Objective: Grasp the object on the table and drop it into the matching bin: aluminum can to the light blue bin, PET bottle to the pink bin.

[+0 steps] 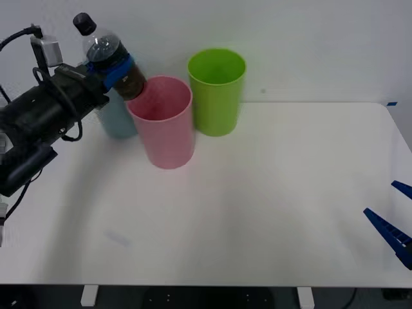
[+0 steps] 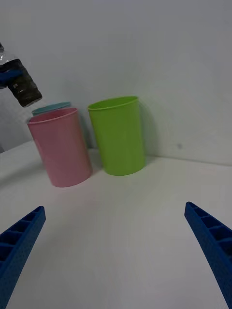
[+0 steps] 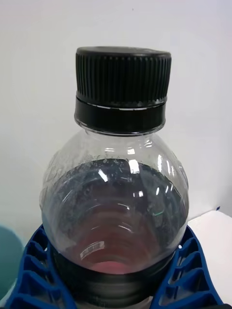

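Note:
My left gripper (image 1: pixel 114 69) is shut on the PET bottle (image 1: pixel 106 55), a small clear bottle with a black cap (image 3: pixel 123 77) and a dark brown lower body. It holds the bottle tilted in the air, its bottom end just over the left rim of the pink bin (image 1: pixel 162 121). The blue fingers (image 3: pixel 43 270) wrap the bottle's body (image 3: pixel 116 217). The light blue bin (image 1: pixel 117 117) stands behind and left of the pink bin, partly hidden by the arm. My right gripper (image 1: pixel 394 222) is open, raised above the table's right front edge.
A lime green bin (image 1: pixel 217 90) stands right of the pink bin, near the back of the white table (image 1: pixel 257 212). In the right wrist view the pink bin (image 2: pixel 60 147), the lime green bin (image 2: pixel 118 135) and the bottle's bottom end (image 2: pixel 21 84) show ahead.

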